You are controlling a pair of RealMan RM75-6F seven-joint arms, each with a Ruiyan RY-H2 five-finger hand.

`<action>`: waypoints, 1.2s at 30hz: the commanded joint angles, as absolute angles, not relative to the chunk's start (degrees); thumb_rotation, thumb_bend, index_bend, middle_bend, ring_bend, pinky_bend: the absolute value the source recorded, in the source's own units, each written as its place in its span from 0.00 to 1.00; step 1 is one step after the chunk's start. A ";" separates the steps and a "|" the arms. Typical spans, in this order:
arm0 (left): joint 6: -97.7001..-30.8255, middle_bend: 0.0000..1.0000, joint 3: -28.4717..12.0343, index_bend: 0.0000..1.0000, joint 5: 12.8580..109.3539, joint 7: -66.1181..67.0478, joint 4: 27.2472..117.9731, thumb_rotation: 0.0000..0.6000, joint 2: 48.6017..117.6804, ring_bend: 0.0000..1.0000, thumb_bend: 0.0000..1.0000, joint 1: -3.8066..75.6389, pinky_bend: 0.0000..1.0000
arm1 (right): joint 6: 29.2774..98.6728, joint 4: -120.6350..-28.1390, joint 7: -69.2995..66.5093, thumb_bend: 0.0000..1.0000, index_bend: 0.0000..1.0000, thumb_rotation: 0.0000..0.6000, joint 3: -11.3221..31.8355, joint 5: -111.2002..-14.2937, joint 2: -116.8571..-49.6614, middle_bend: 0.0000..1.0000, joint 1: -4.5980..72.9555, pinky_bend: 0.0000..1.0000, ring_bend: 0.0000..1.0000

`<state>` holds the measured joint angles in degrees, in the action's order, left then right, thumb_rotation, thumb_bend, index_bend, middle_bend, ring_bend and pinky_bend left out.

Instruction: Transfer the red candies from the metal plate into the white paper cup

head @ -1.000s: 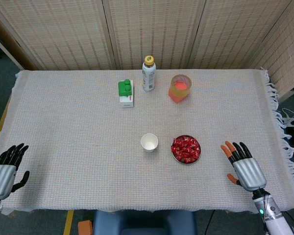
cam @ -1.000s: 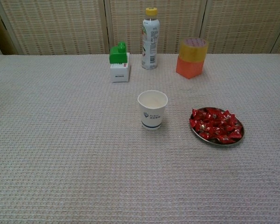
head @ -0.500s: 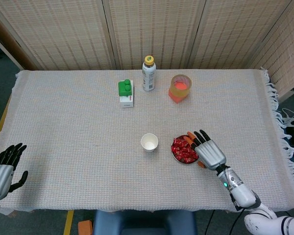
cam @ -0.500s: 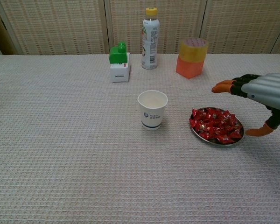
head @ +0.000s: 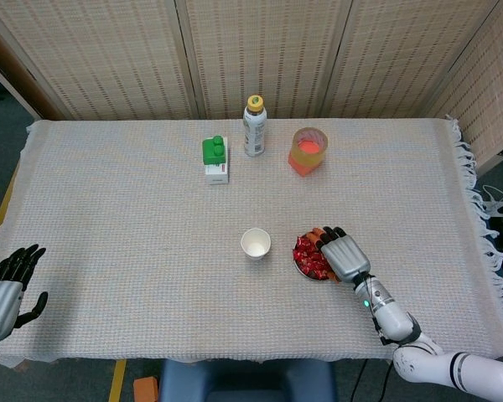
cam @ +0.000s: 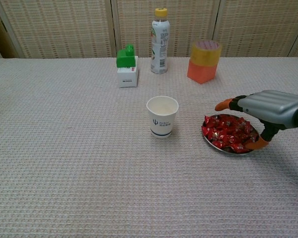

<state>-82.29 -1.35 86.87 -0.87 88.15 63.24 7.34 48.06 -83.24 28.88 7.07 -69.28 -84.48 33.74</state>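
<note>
Right hand (cam: 268, 111) has swung in from the table edge, now hovering fingers-spread, empty, over red candies (cam: 227, 133) heaped on metal plate (cam: 213, 144); white paper cup (cam: 162, 116) beside it awaits. Pickup looks imminent.

One white paper cup (cam: 162, 116) stands on the bench (cam: 64, 148). Just to the right of the cup sits one metal plate (cam: 214, 144). The plate holds a heap of red candies (cam: 228, 133), too many and too bunched up to count. Behind the cup there is one white bottle with a yellow cap (cam: 159, 41), one white box with a green top (cam: 126, 66), and one orange block with a roll of yellow tape on top. Two robot hands show: the right hand (cam: 270, 110) over the plate, and the left hand (head: 4, 294) far left of the cup.
</note>
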 commanded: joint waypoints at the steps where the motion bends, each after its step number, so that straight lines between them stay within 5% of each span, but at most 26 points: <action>1: -82.36 0.00 -1.40 0.00 86.78 -1.03 88.09 1.00 63.22 0.00 0.43 7.30 0.14 | 48.26 -83.29 29.18 0.14 0.15 1.00 6.60 -69.21 -84.53 0.12 34.04 0.19 0.10; 24: -81.62 0.00 -1.19 0.00 86.67 -1.59 88.01 1.00 62.99 0.00 0.43 7.61 0.14 | 49.93 -80.44 33.65 0.20 0.29 1.00 4.17 -64.74 -87.76 0.24 36.37 0.37 0.20; 36: -80.90 0.00 -1.06 0.00 86.39 -1.67 88.30 1.00 62.67 0.00 0.44 7.82 0.14 | 53.30 -78.49 36.01 0.21 0.35 1.00 3.10 -66.04 -90.11 0.31 36.53 0.56 0.30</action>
<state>-80.93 -1.06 86.41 -1.65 88.29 62.69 7.80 52.97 -78.65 35.61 3.32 -65.75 -89.87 36.53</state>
